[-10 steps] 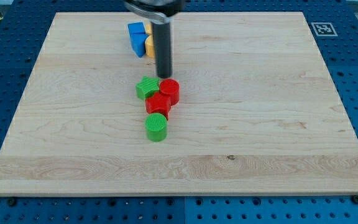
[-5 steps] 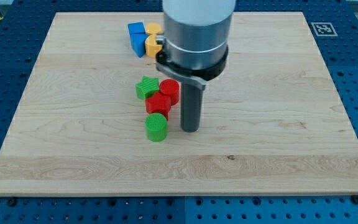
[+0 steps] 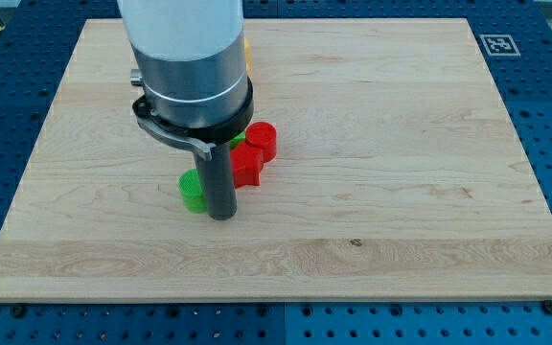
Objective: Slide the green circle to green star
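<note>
The green circle (image 3: 193,191) lies left of centre on the wooden board (image 3: 401,144), partly hidden by the rod. My tip (image 3: 221,217) is down on the board, touching the circle's right side. The green star is almost wholly hidden behind the arm; only a green sliver (image 3: 237,142) shows above the red blocks. A red star-like block (image 3: 247,165) and a red cylinder (image 3: 262,140) sit just right of the rod.
A yellow block (image 3: 246,53) peeks out at the arm's right edge near the view's top; the blue blocks there are hidden by the arm. A fiducial marker (image 3: 496,44) sits at the board's top right corner.
My tip moved from above the blocks, round their right side, to the lower left. The green circle has slid left, away from the red blocks. The arm now hides the star and blue blocks.
</note>
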